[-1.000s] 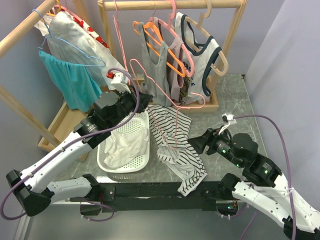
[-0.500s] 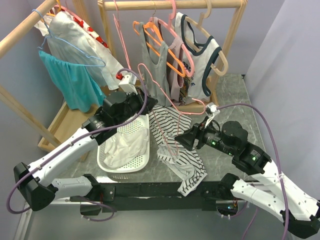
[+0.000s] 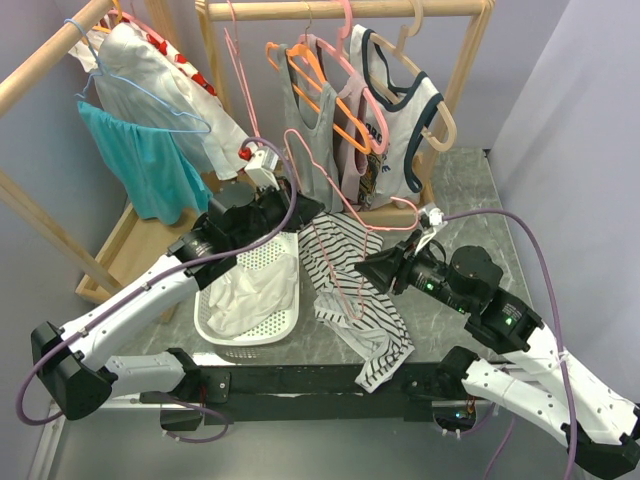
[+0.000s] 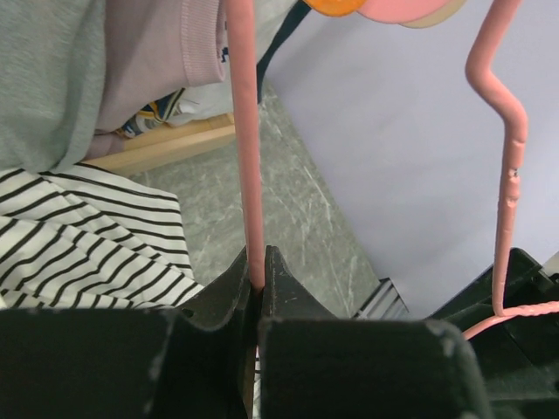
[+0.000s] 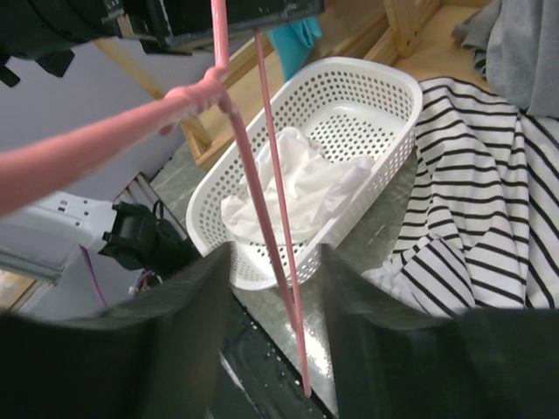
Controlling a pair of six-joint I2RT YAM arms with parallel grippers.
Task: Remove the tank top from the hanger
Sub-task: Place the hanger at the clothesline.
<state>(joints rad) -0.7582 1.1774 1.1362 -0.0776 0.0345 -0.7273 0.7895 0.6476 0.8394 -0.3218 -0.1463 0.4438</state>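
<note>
The striped tank top (image 3: 352,285) lies crumpled on the table (image 3: 468,190), just to the right of the white basket (image 3: 286,252), one edge touching the basket's rim and its lower end trailing toward the table's near edge. A pink wire hanger (image 3: 330,195) is held in the air above and to the right of the basket, its lower wire running down across the striped cloth; whether the wire passes through the top's straps cannot be told. The left gripper (image 3: 303,207) sits above the basket's far right corner, its fingers (image 4: 229,288) pressed together on one strand of the hanger, with the wire rising straight out of the narrow seam between them. The right gripper (image 3: 368,267) is further right of the basket, over the striped top, pointing back toward the basket; its fingers (image 5: 188,336) stand apart, and the hanger's thin lower strand runs through the gap without visibly touching either one. White cloth (image 5: 293,179) lies bunched inside the basket. Behind the basket, more tops hang on a wooden rack (image 3: 340,10).
</note>
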